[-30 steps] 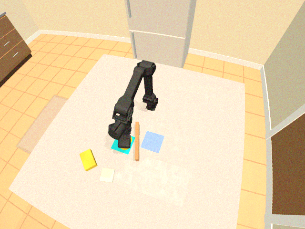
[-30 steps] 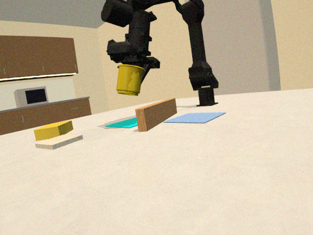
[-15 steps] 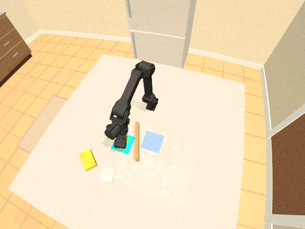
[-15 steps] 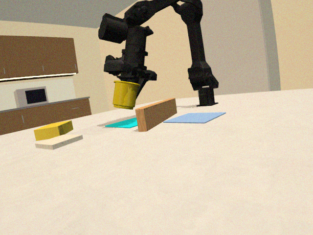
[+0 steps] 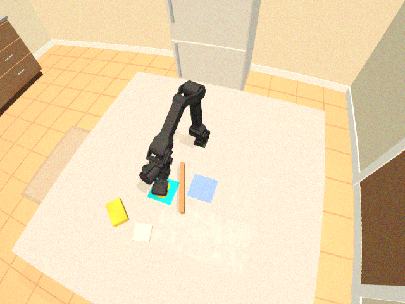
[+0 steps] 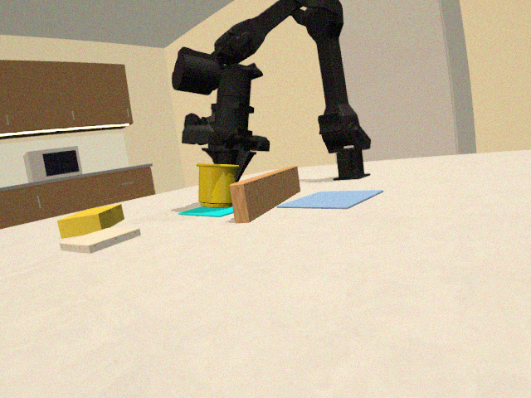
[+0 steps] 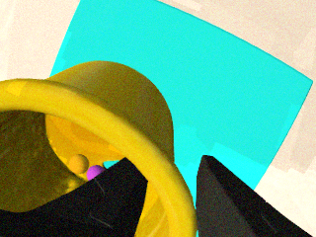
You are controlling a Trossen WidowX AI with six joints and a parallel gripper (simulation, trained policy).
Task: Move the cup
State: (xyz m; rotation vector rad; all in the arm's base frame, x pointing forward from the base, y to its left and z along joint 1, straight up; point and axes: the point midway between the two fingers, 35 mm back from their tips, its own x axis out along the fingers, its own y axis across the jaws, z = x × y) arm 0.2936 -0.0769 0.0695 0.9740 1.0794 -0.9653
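Plain yellow cup [image 5: 162, 196] [image 6: 216, 186] [image 7: 123, 86], cyan pad [image 5: 172, 192] [image 6: 207, 211] [image 7: 222, 94], light-blue pad [image 5: 202, 188] [image 6: 334, 199].
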